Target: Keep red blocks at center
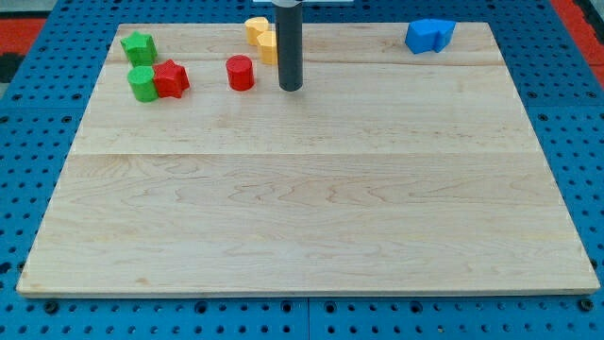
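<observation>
A red cylinder [240, 73] stands near the view's top, left of centre. A red star-shaped block [171, 78] lies further left, touching a green cylinder [142, 83]. My tip [290, 88] rests on the board just to the right of the red cylinder, with a small gap between them. The rod rises straight up and out of the view's top.
A green star-shaped block [139, 47] sits at the top left corner. Two yellow blocks [261, 36] lie at the top edge, partly behind the rod. Blue blocks [429, 35] sit at the top right. The wooden board [311, 189] lies on a blue pegboard surface.
</observation>
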{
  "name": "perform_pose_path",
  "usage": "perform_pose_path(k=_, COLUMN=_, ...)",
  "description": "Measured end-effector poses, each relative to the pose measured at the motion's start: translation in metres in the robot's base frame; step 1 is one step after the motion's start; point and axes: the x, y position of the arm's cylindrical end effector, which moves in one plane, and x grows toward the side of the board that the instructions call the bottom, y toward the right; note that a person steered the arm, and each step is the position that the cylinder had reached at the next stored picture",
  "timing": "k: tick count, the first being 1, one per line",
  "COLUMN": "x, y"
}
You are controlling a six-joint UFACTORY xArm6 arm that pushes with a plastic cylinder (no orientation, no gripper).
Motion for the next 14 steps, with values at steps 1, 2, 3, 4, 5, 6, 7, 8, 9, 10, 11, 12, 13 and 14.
perform_pose_path(k=1, x=-0.003, y=-0.028)
perform_pose_path(k=2, x=-0.006, y=-0.053)
perform_pose_path(k=3, x=-0.006, y=-0.042)
perform_pose_path(k=4, x=-0.012, y=-0.040)
perform_pose_path(k=5, x=-0.039, y=-0.041)
perform_pose_path(k=6, x=-0.040, y=-0.094)
perform_pose_path(k=7, x=-0.040, y=-0.108)
perform_pose_path(k=8, x=-0.037, y=-0.130)
perform_pose_path(k=9, x=-0.054, y=-0.173)
perform_pose_path(k=10, x=-0.048, y=-0.208)
perform_pose_path(k=11, x=-0.020, y=-0.189)
perform_pose_path(k=12, x=-0.005, y=-0.141)
perform_pose_path(k=13, x=-0.001, y=-0.087)
perform_pose_path(k=14, x=0.022, y=-0.040)
